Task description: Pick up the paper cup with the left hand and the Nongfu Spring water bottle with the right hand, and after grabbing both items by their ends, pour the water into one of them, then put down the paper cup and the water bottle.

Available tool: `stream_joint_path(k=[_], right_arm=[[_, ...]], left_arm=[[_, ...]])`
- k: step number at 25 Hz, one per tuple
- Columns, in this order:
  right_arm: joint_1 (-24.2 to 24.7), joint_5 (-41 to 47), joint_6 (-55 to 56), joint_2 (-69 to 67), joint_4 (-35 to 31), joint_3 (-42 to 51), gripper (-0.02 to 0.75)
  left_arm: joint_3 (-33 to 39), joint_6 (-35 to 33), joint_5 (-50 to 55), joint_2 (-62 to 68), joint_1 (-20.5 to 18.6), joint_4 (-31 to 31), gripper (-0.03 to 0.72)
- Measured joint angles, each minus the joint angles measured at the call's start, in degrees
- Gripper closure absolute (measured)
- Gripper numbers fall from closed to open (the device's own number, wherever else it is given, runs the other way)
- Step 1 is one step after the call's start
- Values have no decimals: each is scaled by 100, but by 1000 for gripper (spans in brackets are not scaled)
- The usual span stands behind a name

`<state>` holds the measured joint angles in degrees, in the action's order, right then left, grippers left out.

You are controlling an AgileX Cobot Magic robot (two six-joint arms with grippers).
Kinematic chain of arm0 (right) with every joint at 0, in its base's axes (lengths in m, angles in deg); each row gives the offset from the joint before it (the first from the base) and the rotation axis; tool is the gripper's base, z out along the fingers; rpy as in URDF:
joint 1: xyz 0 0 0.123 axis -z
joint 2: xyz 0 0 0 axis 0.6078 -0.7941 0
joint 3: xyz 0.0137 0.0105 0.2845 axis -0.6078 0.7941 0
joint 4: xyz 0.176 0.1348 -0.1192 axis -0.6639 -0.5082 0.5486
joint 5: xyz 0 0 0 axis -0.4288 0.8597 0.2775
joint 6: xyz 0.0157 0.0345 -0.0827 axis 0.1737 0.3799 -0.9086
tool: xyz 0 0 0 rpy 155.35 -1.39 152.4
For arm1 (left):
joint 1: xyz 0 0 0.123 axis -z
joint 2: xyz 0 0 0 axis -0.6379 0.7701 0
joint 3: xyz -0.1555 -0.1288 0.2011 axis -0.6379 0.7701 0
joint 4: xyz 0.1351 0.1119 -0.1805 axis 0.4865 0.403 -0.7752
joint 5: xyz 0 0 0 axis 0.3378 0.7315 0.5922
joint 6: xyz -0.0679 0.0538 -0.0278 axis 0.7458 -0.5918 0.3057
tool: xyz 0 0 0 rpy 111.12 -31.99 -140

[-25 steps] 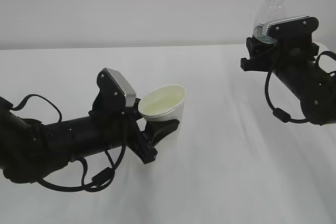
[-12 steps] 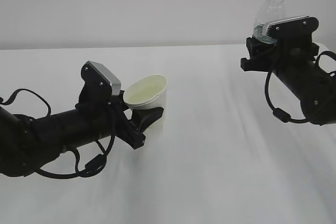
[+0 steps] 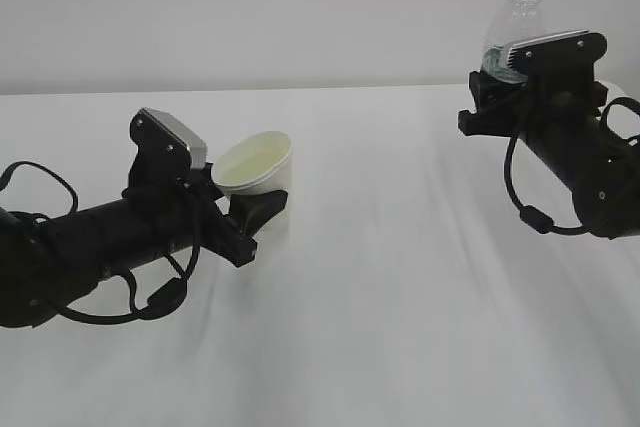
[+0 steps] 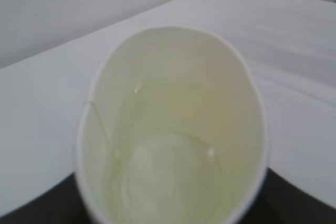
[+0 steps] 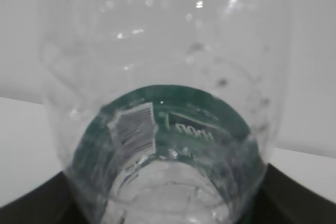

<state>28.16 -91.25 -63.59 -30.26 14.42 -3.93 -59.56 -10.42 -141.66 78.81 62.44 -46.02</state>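
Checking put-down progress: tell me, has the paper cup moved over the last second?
Yes. The paper cup, held by the left hand, shifted left, away from the stationary water bottle.

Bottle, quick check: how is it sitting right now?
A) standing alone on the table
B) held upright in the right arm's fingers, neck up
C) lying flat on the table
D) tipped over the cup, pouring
B: the bottle stands neck-up in the right gripper, far across the table from the cup in the left gripper.
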Motion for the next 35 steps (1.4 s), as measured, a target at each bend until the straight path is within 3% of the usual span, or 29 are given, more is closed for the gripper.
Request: stream_joint_path(k=[35], right_arm=[[0, 0, 0, 0, 0, 0, 272]], left_arm=[[0, -142, 31, 0, -1051, -428, 277]])
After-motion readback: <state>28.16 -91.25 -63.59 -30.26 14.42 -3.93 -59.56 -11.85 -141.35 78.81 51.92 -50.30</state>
